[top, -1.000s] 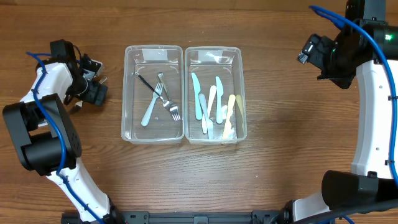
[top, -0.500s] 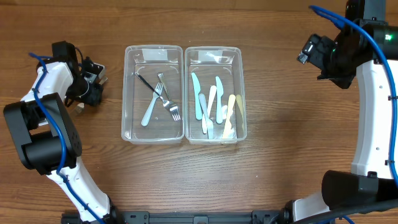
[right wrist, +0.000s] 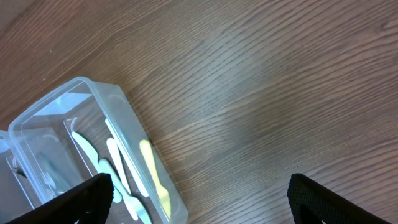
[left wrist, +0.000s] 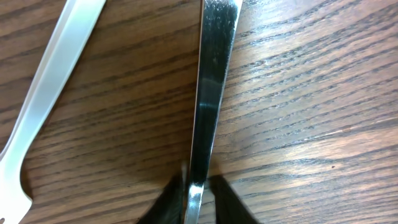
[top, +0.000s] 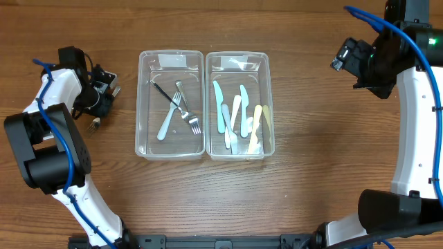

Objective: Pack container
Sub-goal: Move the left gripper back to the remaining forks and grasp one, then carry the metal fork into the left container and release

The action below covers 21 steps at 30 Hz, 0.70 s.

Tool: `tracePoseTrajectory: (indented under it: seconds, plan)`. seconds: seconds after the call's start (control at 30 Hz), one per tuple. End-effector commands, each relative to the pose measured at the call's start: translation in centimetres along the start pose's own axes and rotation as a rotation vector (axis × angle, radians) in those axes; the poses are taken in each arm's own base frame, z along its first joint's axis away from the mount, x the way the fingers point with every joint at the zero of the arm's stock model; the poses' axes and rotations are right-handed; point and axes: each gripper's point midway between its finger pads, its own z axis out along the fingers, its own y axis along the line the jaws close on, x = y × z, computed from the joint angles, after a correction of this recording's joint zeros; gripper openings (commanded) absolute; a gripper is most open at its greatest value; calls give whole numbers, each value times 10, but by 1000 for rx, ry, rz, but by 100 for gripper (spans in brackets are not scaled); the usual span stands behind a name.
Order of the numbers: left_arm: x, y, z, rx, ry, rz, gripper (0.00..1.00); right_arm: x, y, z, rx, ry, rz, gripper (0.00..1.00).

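Left arm low at the table's left side, right arm raised at the far right.
Left gripper (left wrist: 198, 199) pinched narrow on shiny metal utensil handle (left wrist: 211, 93) lying on wooden table (top: 311, 173), left of the clear plastic container of metal forks (top: 140, 104) and the adjoining clear plastic container of pastel plastic knives (top: 270, 104). Right gripper (right wrist: 205, 202) spread wide, holding nothing.

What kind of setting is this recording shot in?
Probably a robot-lab workbench rather than a kitchen: a bare wood-grain table, two white-and-black robot arms flanking it, and two clear plastic rectangular tubs holding sorted cutlery, forks in one and pastel plastic knives in the other.
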Motion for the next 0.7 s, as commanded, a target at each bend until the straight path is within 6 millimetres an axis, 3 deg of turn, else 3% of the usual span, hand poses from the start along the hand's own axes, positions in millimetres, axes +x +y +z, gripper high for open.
tracePoseTrajectory:
  seconds: [0.0,0.1,0.23,0.4,0.47,0.67]
  plan:
    - [20,-1,27,12,88,-14,9,-1,-1,-1,0,-5,-1,92]
    - [21,2,26,-9,95,-39,4,-1,-1,-1,0,-5,-1,92]
    - [19,3,21,-15,85,-47,4,-1,-1,-1,0,-5,-1,92]
    - [8,5,-9,-44,35,-106,4,-1,-1,-1,0,-5,-1,92]
    - [2,6,-34,-66,-10,-135,4,-1,-1,-1,0,-5,-1,92]
    - [-12,-9,-150,-124,-211,-290,4,-1,-1,-1,-1,-4,-1,92]
